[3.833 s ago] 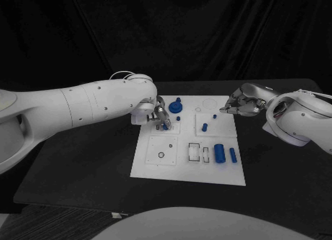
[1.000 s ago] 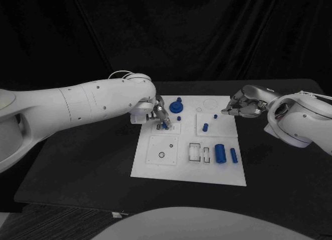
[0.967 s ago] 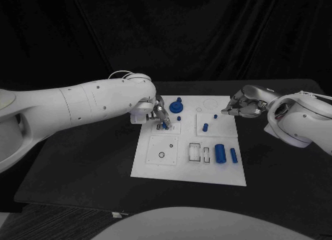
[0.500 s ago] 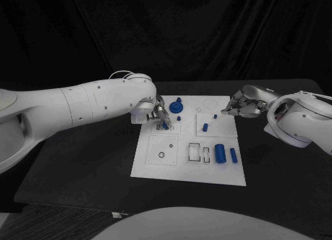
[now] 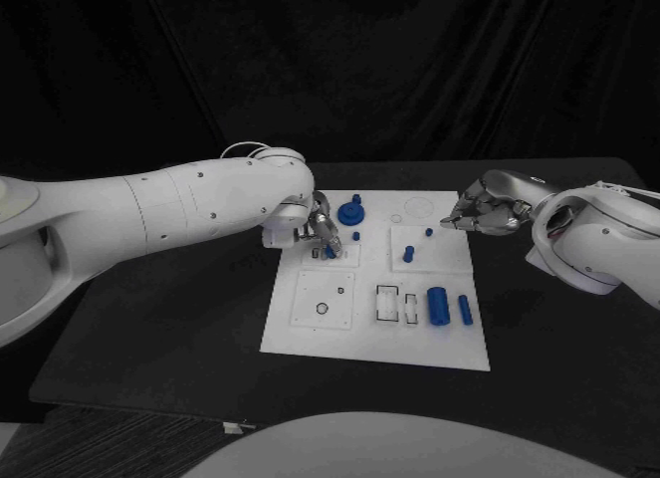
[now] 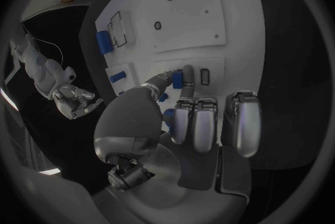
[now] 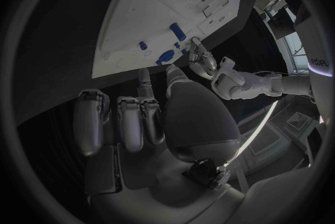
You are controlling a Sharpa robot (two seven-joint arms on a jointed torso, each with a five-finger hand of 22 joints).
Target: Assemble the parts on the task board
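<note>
On the black surface (image 5: 172, 329) lies one white task board (image 5: 380, 349), and two white arms reach over its far end from either side. Seven blue parts can be counted on the board in the head view: a round knobbed part (image 5: 349, 212) at the far left corner, two small pegs (image 5: 355, 236) just beside it, a tiny stud (image 5: 427, 232) and a short tilted cylinder (image 5: 407, 254) in the far right panel, and a thick cylinder (image 5: 436, 305) with a slim rod (image 5: 463, 310) lying side by side near the right edge. Two rectangular slots (image 5: 396, 304) sit left of the thick cylinder, and two small ring-shaped holes mark the near left panel. One more small blue part (image 6: 178, 79) stands at the far left panel, pinched between the thumb and a finger of the left hand (image 5: 314, 231), whose remaining fingers (image 6: 197, 123) are curled in beside each other. At the board's far right edge the right hand (image 5: 481, 211) hovers with its fingers (image 7: 133, 118) curled inward and nothing visible in them.
</note>
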